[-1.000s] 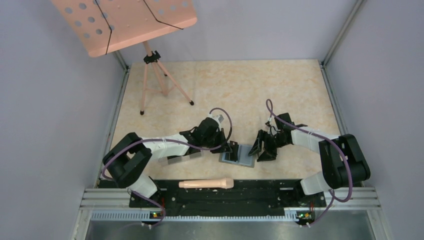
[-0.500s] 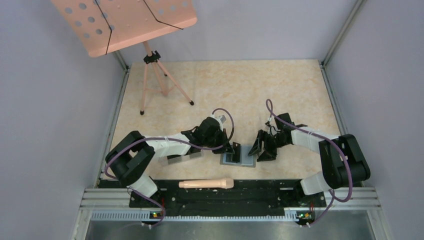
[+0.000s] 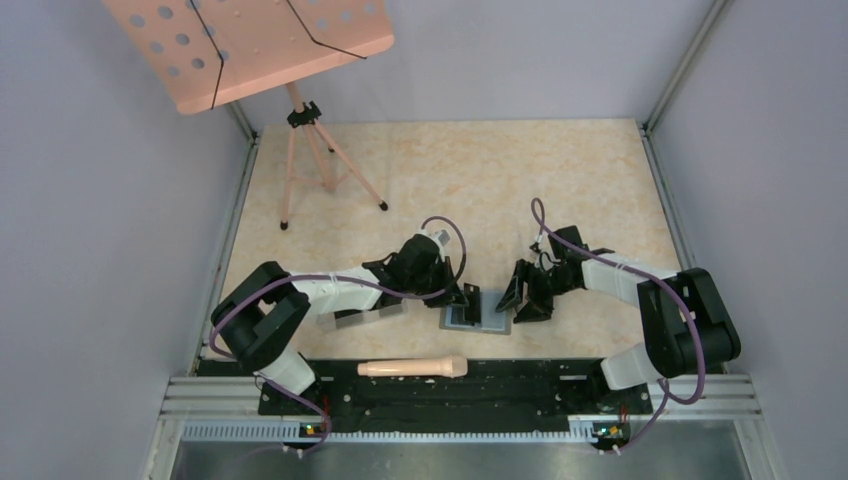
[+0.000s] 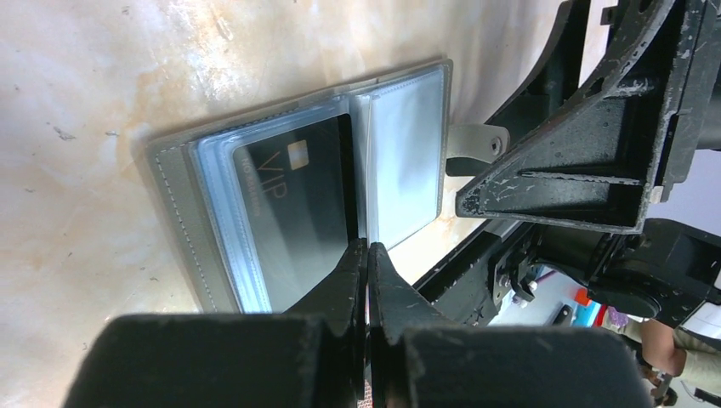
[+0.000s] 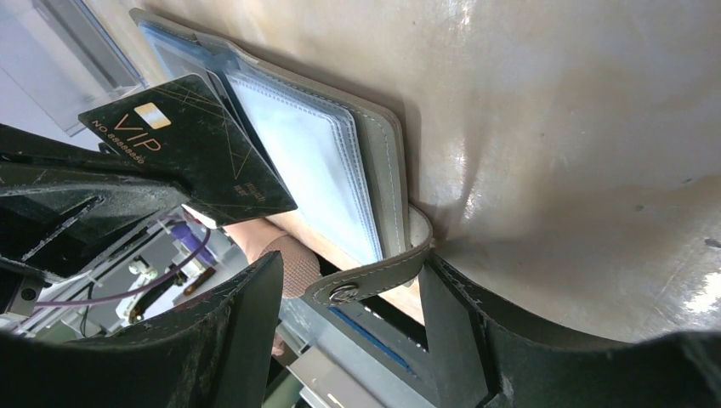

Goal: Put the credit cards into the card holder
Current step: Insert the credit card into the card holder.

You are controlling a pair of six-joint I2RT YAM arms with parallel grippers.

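Note:
The card holder (image 3: 480,320) lies open on the table between the arms, its clear sleeves facing up (image 5: 383,161). My left gripper (image 4: 367,248) is shut on the edge of a black credit card (image 4: 293,208) marked VIP. That credit card (image 5: 187,144) is tilted over the holder's left page (image 4: 174,204). I cannot tell whether its far edge is inside a sleeve. My right gripper (image 5: 349,262) is open at the holder's right edge, and the snap tab (image 5: 366,280) hangs loose between its fingers. One right finger (image 5: 442,289) touches the holder's rim.
A pink music stand (image 3: 250,45) on a tripod (image 3: 310,160) occupies the far left. A beige roller-like handle (image 3: 412,368) lies on the black rail by the arm bases. A clear plastic box (image 5: 81,51) sits left of the card holder. Walls enclose the table.
The left arm has crept slightly right toward the card holder with the card in it. The right arm has not moved.

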